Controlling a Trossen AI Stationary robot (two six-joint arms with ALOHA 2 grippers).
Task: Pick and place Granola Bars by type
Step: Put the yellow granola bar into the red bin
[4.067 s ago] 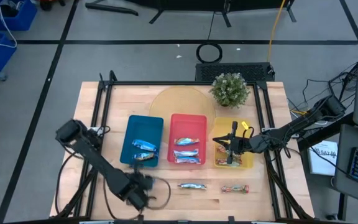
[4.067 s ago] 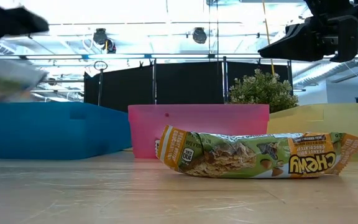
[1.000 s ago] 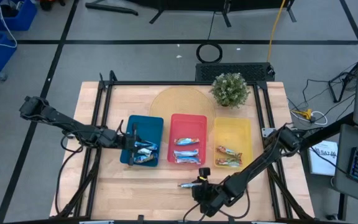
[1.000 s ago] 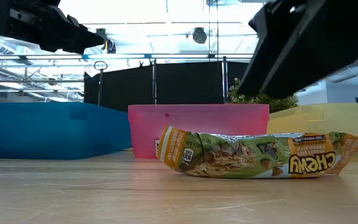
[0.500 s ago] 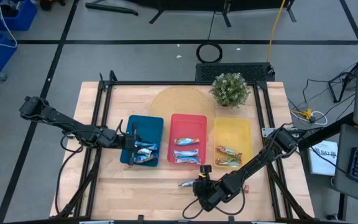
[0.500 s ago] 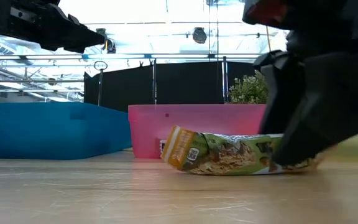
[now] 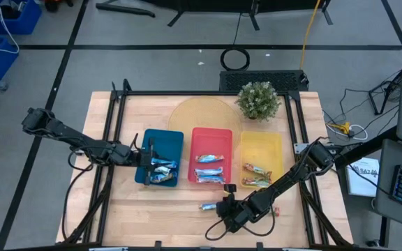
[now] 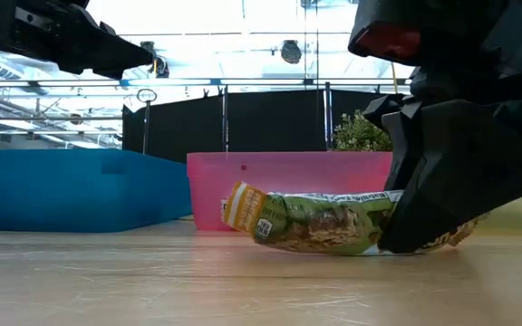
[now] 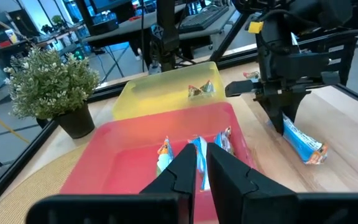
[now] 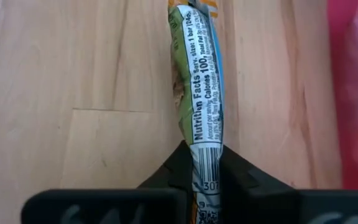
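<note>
Your right gripper (image 7: pixel 223 207) pinches a bar (image 7: pixel 210 206) near the table's front edge; your left gripper (image 7: pixel 147 160), over the blue tray (image 7: pixel 160 139), looks nearly closed, empty.

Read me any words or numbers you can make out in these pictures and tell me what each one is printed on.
"Nutrition Facts": on the granola bar pinched in the right gripper.
"Calories 100": same wrapper, the line beside it.
"307": under its barcode.
Smaller print on the wrapper: too small to read.
Bars in the trays: unreadable.

Three trays sit side by side mid-table: left tray (image 7: pixel 160 146), middle tray (image 7: pixel 211 139), right tray (image 7: pixel 262 148), all with bars in them. Plant (image 7: pixel 258 100) at 12 o'clock of the right tray. Loose bar (image 7: pixel 209 206) at 6 o'clock of the right tray.
</note>
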